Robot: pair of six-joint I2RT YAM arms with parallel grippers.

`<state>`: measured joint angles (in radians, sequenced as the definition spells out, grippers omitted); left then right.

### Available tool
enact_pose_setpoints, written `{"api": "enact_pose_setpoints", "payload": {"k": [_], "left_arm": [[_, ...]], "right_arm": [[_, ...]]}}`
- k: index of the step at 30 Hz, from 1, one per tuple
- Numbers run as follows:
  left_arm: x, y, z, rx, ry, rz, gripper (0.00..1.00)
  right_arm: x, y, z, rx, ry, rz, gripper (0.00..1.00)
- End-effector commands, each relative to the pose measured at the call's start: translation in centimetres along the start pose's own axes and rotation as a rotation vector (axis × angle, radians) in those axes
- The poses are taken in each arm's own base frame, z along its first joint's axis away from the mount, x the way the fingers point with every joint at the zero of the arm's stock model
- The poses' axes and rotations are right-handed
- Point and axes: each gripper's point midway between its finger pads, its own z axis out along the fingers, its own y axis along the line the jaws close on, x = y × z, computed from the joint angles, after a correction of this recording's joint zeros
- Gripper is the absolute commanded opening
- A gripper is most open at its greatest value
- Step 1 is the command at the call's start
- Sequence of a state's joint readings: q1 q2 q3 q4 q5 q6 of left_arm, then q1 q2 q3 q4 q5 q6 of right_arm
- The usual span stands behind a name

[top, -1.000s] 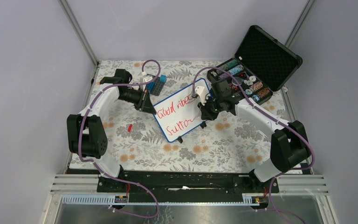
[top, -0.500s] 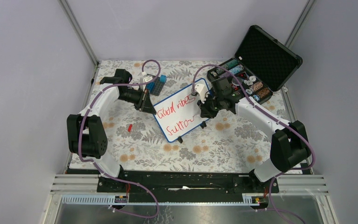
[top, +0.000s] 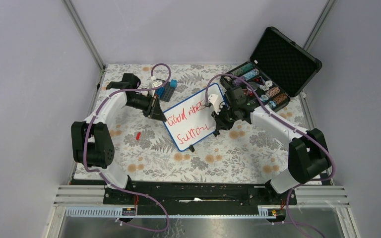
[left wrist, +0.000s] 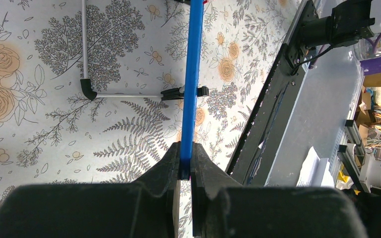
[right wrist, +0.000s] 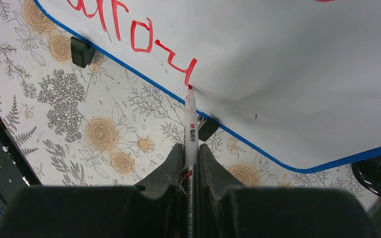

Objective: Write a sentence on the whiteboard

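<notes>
Claws on both arms are clenched. The left claw (top: 158, 111) is clamping the left edge of the whiteboard (top: 194, 125), and the right claw (top: 218, 121) is gripping a red marker (right wrist: 190, 124) that is pointing straight out from between its fingers.

The desk (top: 144, 158), under its floral cloth, is carrying the board near its middle, between the 2 arms. An open black case (top: 283, 62) is lying close by the board at the far right corner.

The board is resting on its black feet (right wrist: 82, 51) and appears to be propped at a slant. In the left wrist view its blue rim (left wrist: 194, 74) is running edge-on straight out of the closed jaws. By my reading the left arm is bracing the board so it is not sliding or tipping under the pen's push.

The sentence (top: 179, 119) is showing as 2 red lines, and the lower one is looking unfinished.

In the right wrist view the marker's tip is touching the white face at the foot of the last red stroke (right wrist: 191, 69), just above the lower rim and near 1 foot. The surface seems to be dimpling slightly around it, which suggests real pressure.

The writing surface is lying directly ahead of the right claw, separated from its fingers only by the exposed length of the marker. The written letters are trailing off to the upper left of that view.
</notes>
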<state>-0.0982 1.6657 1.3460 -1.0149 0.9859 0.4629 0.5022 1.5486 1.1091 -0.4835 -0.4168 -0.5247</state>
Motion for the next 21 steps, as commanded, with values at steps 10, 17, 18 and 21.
{"api": "enact_pose_setpoints", "payload": {"k": [10,17,18,21], "left_arm": [[0.3,0.3,0.9,-0.013,0.034,0.035,0.00],[0.3,0.4,0.9,-0.016,0.037,0.034,0.00],[0.4,0.4,0.9,-0.016,0.037,0.033,0.00],[0.5,0.4,0.9,-0.015,0.039,0.031,0.00]], "right_arm": [[-4.1,-1.8,-3.3,0.072,-0.124,-0.047,0.00],[-4.0,-1.9,-2.2,0.046,-0.111,-0.036,0.00],[-3.8,-2.1,-2.0,0.050,-0.106,-0.036,0.00],[-3.2,-2.1,-1.5,0.048,-0.090,-0.032,0.00]]}}
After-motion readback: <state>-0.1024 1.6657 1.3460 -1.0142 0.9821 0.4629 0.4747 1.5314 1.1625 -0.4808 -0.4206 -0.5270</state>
